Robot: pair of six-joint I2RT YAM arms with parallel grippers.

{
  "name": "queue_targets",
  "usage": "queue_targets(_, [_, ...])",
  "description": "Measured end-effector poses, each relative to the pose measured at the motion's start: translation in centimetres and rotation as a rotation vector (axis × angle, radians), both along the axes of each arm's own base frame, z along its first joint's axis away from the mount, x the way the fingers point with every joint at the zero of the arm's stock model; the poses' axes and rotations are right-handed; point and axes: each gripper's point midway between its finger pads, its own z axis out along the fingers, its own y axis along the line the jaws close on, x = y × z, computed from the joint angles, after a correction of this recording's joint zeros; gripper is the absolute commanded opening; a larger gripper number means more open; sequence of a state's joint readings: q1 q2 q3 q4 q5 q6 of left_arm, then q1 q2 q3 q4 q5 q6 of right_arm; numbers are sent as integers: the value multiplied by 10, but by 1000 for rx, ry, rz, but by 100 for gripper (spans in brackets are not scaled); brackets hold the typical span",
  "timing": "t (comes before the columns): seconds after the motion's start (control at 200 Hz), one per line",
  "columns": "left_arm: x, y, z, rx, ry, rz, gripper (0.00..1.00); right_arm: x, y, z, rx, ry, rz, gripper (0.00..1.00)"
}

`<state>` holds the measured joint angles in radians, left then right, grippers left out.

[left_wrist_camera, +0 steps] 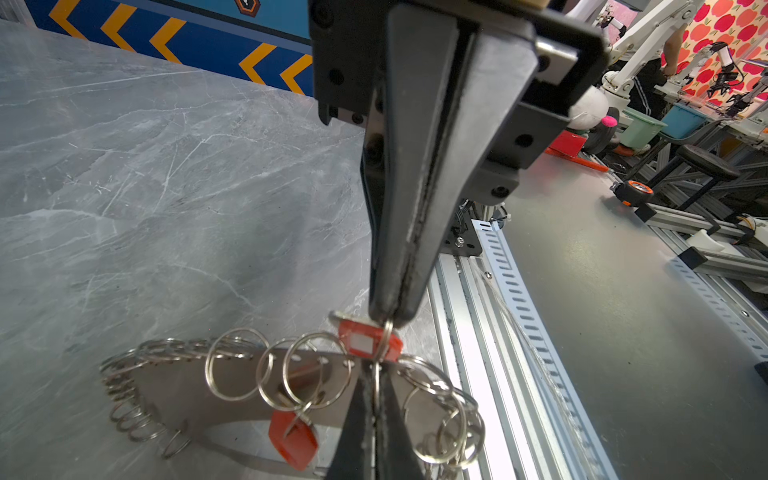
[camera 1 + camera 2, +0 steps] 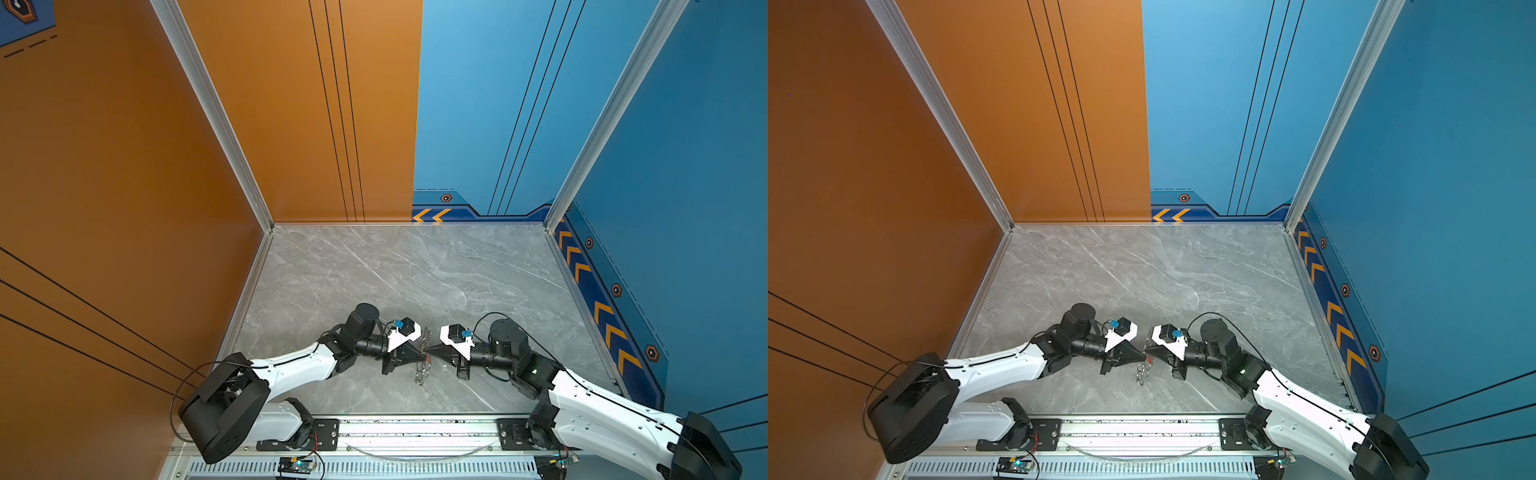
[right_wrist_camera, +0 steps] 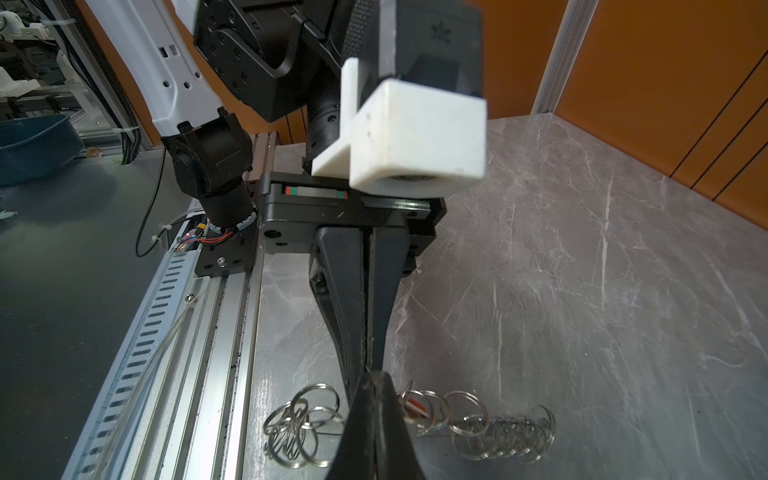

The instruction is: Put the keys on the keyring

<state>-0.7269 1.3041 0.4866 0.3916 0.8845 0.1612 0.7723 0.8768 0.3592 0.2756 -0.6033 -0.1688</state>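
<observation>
Meeting tip to tip above the worktop, left fingers and right fingers each pinch a ring of the keyring. One orange tag sits at the tips; the other tag hangs nearby.

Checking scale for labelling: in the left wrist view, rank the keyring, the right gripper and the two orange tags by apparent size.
1. right gripper, cropped by the frame
2. keyring
3. orange tag at the gripper tips and other orange tag: alike, unranked
</observation>
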Motion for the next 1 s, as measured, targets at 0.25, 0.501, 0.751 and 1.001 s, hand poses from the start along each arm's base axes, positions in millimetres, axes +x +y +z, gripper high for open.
queue_targets(0.25, [-1,0,-1,0,5,-7,0,0,0,0,7,-5,4,0])
queue_targets(0.501, [-2,0,-1,0,8,-10,0,0,1,1,5,-16,9,0])
queue_targets(0.751, [-2,0,-1,0,9,-10,0,-1,0,-3,-1,-18,11,0])
queue_targets(1.001, [-2,0,-1,1,10,-10,0,-3,0,0,6,-37,21,0])
